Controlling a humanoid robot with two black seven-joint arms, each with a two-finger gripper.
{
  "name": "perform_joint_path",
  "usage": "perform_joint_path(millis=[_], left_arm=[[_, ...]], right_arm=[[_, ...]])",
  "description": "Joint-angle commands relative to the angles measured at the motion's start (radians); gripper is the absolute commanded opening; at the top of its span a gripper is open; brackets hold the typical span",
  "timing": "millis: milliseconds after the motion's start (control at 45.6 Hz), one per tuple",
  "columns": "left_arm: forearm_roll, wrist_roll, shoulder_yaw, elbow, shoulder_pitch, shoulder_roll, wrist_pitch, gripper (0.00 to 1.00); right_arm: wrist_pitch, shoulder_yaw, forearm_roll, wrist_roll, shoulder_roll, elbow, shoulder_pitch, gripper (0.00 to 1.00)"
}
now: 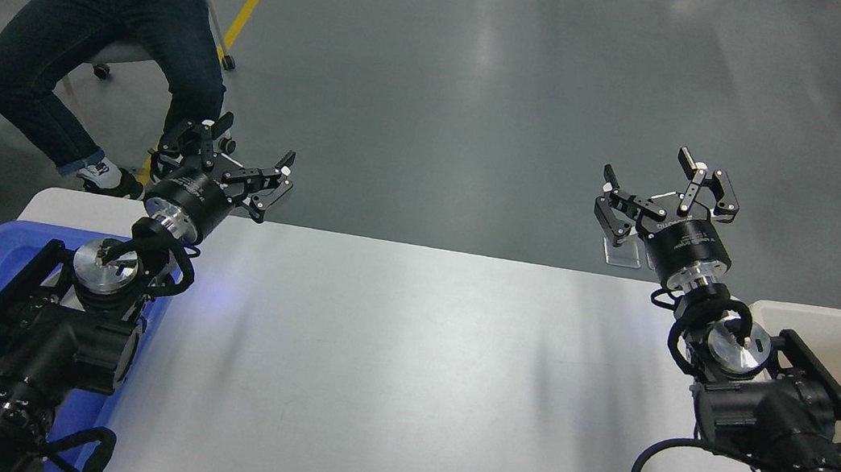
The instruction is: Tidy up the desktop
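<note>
My arms frame the bare desktop; left gripper and right gripper gape empty; swinging left risks hitting the seated person.

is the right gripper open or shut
Open: the right gripper has its fingers spread wide apart past the far edge of the desktop, holding nothing.
</note>
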Motion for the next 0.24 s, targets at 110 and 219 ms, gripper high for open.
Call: perform_joint_path(millis=[110,219], left_arm=[[0.060,0.003,0.009,0.000,0.000,0.011,0.001,0.97],[0.063,0.003,0.011,0.000,-0.005,0.011,0.001,0.97]], right_arm=[[-0.001,-0.014,-0.059,0.001,-0.006,0.004,-0.048,1.00],[-0.003,-0.014,-0.072,0.001,-0.009,0.001,-0.050,1.00]])
